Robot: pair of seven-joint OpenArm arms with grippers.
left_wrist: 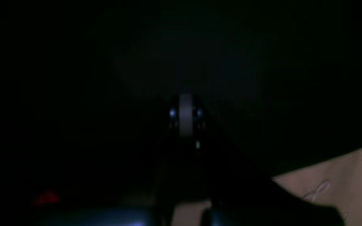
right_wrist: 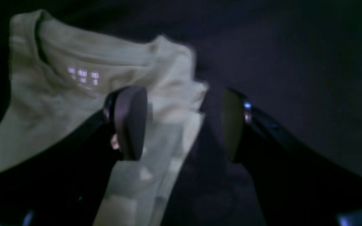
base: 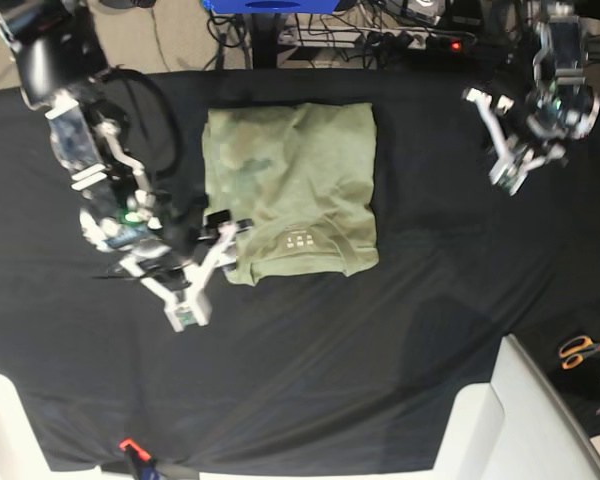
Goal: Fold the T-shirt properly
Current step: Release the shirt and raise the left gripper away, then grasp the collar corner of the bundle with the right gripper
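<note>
T-shirt (base: 292, 190) lies folded on the bench (base: 300, 380), its collar-end edge between the spread right fingers (right_wrist: 130, 122); pulling away carelessly could snag that edge & undo the fold. Left fingers (left_wrist: 186, 114), together & empty, are well apart from it.

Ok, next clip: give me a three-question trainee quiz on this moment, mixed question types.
1. True or false: the right pincer is open, its fingers either side of the T-shirt edge near the collar.
2. Which best describes the T-shirt? A) spread flat with sleeves out B) folded into a compact rectangle on the black cloth C) hanging from both arms
3. Fill in: the left pincer sits ____ the T-shirt, holding none of it.

Key: 1 true; 2 B; 3 away from
</note>
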